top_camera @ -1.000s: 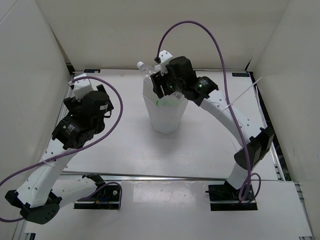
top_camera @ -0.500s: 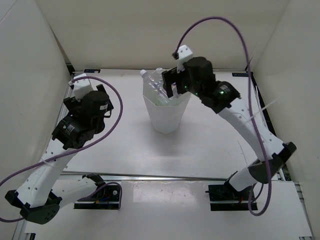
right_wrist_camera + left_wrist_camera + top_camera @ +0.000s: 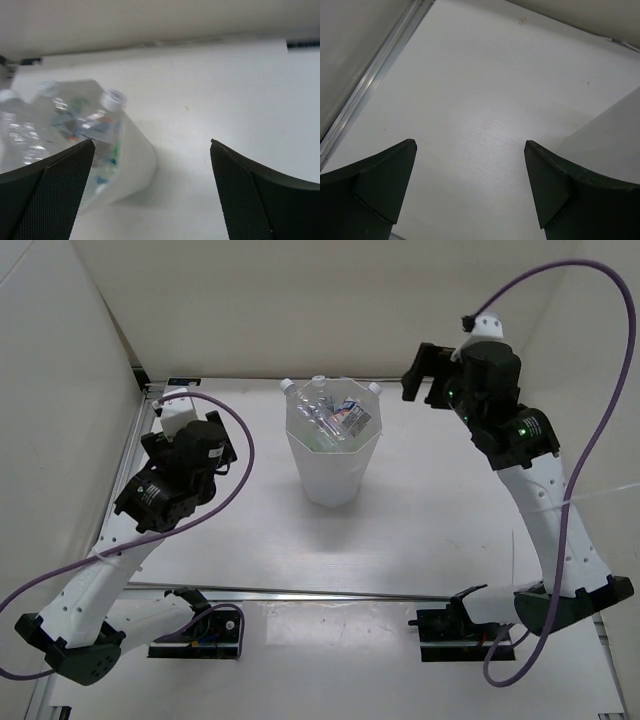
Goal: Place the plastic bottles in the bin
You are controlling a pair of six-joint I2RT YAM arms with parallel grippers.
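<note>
The white faceted bin [image 3: 329,466] stands at the table's middle. Several clear plastic bottles [image 3: 328,414] fill it, and their white caps [image 3: 287,386] poke above the rim. My right gripper [image 3: 420,380] hangs open and empty, high up to the right of the bin. In the right wrist view the bin [image 3: 131,156] and its bottles [image 3: 85,131] lie at the left, outside the open right gripper [image 3: 151,145]. My left gripper [image 3: 215,452] is left of the bin. Through the open, empty left gripper [image 3: 469,150] I see bare table, with the bin's wall [image 3: 612,137] at the right.
White walls close in the table [image 3: 240,530] on the left, back and right. A metal rail [image 3: 370,82] runs along the table's left edge. Purple cables loop over both arms.
My right gripper has opened above the bin and swung up and to the right, leaving a bottle in the bin. The left arm has shifted slightly.
</note>
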